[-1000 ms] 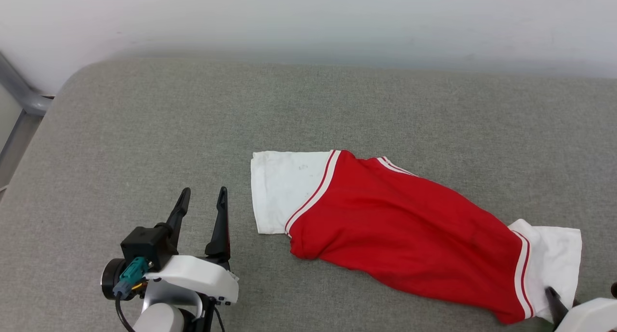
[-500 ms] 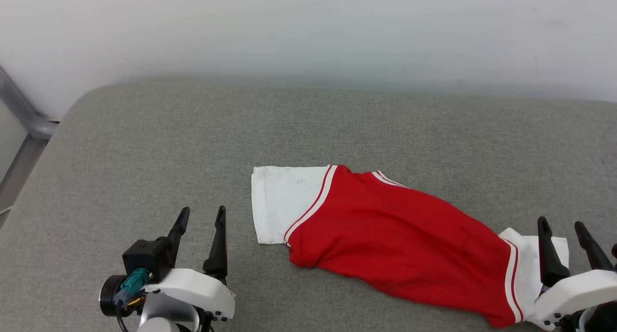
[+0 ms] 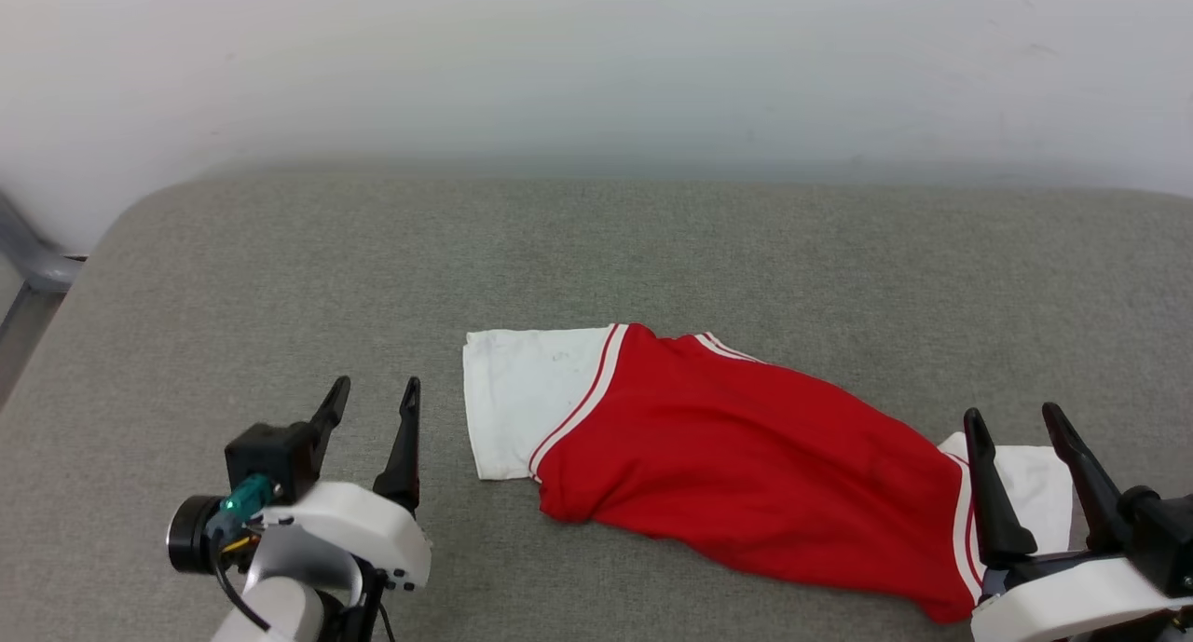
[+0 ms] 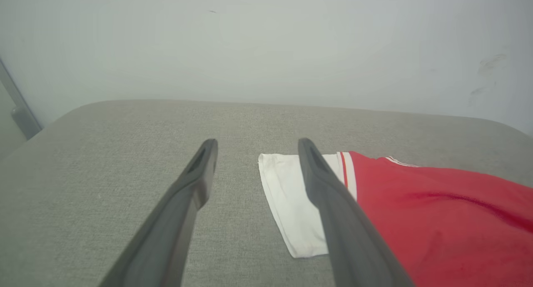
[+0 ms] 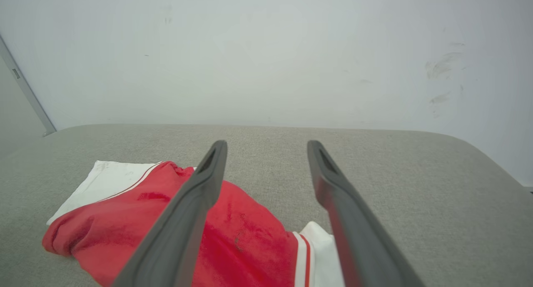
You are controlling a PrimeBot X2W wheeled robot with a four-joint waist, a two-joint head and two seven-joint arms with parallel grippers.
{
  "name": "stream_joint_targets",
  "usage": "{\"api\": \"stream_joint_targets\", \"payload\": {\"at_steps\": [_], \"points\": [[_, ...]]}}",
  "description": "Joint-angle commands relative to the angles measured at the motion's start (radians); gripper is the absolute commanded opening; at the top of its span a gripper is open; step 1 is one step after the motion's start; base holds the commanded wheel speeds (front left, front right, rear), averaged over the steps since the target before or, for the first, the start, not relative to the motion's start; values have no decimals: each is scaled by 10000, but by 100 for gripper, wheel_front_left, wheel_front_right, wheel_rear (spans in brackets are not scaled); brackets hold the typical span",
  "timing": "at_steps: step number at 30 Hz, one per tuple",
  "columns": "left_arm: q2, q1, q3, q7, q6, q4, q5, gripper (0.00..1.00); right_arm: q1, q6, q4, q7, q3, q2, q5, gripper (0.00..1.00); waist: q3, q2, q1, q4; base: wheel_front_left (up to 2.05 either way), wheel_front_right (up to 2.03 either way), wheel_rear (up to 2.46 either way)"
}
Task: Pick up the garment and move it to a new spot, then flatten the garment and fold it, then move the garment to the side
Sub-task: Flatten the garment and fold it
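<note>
Head view: the garment lies on a grey fabric surface, stretched out in a long, loosely bunched band from the middle toward the lower right corner. Its red body is rumpled, and no lettering shows on the side facing up. One white sleeve, edged with red-and-white striped trim, lies flat at the end nearer the middle. The other white sleeve lies at the far right end.

The left gripper sits at the lower left, beside the first sleeve but apart from it, its two dark fingers spread and holding nothing. The right gripper is at the lower right, over the second sleeve, its fingers also spread. One finger crosses the striped trim, and the white cloth shows between the two. I cannot tell whether they touch the fabric.

A pale wall rises behind the surface, and a grey metal frame stands at its left edge.
</note>
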Motion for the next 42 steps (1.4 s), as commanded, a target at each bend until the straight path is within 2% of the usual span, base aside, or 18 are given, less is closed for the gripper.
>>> {"api": "stream_joint_targets", "payload": {"at_steps": [1,7,14,18,24,28,29,31,35,42], "points": [[109,-404,-51,226,-138,134,-21,100,96,-7,-243,6,123,48,-31,100,234,-1,1,-209,0,0,0],[337,-1910,-92,1568,-955,870,-606,100,-229,-7,-579,40,422,52,251,100,1014,-1,1,-744,0,0,0],[689,-3640,-119,3997,-1984,2573,-1727,100,-731,-7,-288,-96,510,53,508,100,1986,-1,1,-1278,0,0,0],[917,-4367,-198,5319,-2246,3520,-2192,100,-1036,-9,-66,-275,563,53,646,100,2461,-1,1,-1501,0,0,0],[1119,-4972,-573,6760,-2485,4438,-2441,100,-1279,-9,315,-491,617,55,870,100,2935,-1,1,-1684,0,0,0],[1015,-4891,-1046,8025,-2570,4977,-2681,100,-1418,-9,575,-586,571,54,954,100,3048,-1,1,-1718,0,0,0],[986,-4860,-1138,8281,-2590,5070,-2733,81,-1455,-7,609,-608,575,55,973,100,3066,-1,1,-1728,0,0,0],[923,-4890,-1255,8371,-2622,5052,-2753,0,-1498,-9,735,-571,517,54,1035,100,3099,-1,1,-1738,0,0,0],[771,-4910,-1142,7764,-2651,4966,-2807,0,-1675,-7,1073,-595,177,51,1340,100,2993,-1,1,-1751,0,0,0],[854,-4834,-964,6894,-2621,5033,-2725,0,-2029,-9,2333,15,-785,-52,1810,100,2625,-1,1,-1676,0,0,0]]}}
